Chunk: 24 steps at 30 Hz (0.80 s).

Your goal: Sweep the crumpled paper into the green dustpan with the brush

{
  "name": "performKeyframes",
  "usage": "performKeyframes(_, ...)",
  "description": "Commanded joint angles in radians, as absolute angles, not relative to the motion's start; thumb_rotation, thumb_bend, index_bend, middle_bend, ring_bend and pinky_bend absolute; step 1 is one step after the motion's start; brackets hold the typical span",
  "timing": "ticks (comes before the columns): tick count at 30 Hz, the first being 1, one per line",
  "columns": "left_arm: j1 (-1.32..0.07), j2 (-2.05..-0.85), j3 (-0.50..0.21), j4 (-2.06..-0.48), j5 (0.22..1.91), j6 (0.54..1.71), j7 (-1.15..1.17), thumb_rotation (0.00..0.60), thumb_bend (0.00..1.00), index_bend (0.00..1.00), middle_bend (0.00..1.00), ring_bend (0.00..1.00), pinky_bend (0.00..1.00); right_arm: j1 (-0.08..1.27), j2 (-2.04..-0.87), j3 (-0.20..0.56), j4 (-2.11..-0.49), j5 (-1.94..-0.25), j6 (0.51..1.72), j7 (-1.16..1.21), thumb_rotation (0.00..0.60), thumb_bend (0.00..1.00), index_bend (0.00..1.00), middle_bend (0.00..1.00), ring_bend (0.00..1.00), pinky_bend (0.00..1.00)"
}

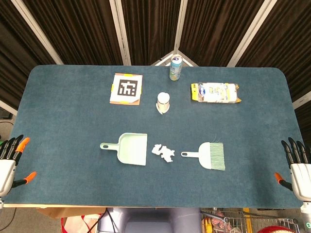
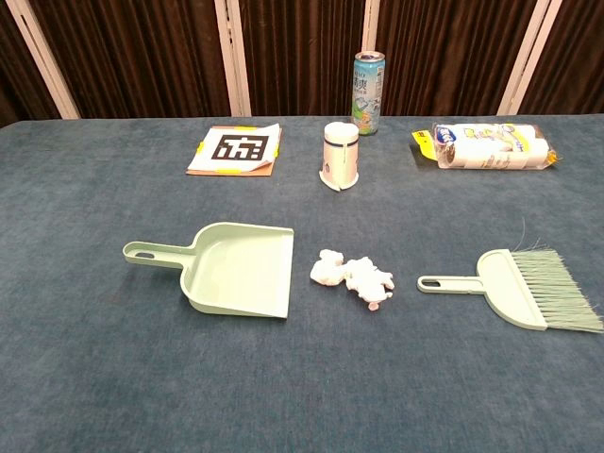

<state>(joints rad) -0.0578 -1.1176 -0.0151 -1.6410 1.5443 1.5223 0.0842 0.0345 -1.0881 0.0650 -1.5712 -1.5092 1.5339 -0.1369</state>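
Note:
A pale green dustpan (image 1: pixel 130 148) (image 2: pixel 229 268) lies in the middle of the blue table, handle to the left and mouth to the right. White crumpled paper (image 1: pixel 163 152) (image 2: pixel 353 276) sits just right of its mouth. Further right lies a pale green brush (image 1: pixel 211 155) (image 2: pixel 525 289), handle toward the paper. My left hand (image 1: pixel 9 162) hangs at the table's front left corner, fingers apart and holding nothing. My right hand (image 1: pixel 297 167) is at the front right corner, likewise holding nothing. The chest view shows neither hand.
At the back stand a drink can (image 1: pixel 175 67) (image 2: pixel 368 80), a small white roll (image 1: pixel 163 102) (image 2: pixel 340 156), a printed marker card (image 1: pixel 127 89) (image 2: pixel 234 150) and a wrapped pack of white rolls. A cart shows below the table's front edge.

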Motion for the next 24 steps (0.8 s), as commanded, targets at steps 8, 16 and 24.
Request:
performKeyframes(8,-0.056,-1.117,-0.014,-1.642,1.547,1.526,0.089,0.6,0.0,0.0,0.0,0.0,0.0,0.032,-1.085,0.065,-1.577,-1.506,1.534,-0.135,0.6,0.21,0.0,0.0,0.0,0.0)
performKeyframes(16,-0.059,-1.117,-0.018,-1.642,1.538,1.519,0.088,0.6,0.0,0.0,0.0,0.0,0.0,0.035,-1.087,0.063,-1.58,-1.511,1.531,-0.139,0.6,0.21,0.0,0.0,0.0,0.0)
performKeyframes(24,-0.056,-1.114,-0.015,-1.647,1.541,1.523,0.089,0.6,0.0,0.0,0.0,0.0,0.0,0.048,-1.081,0.074,-1.598,-1.516,1.525,-0.122,0.6,0.22,0.0,0.0,0.0,0.0)
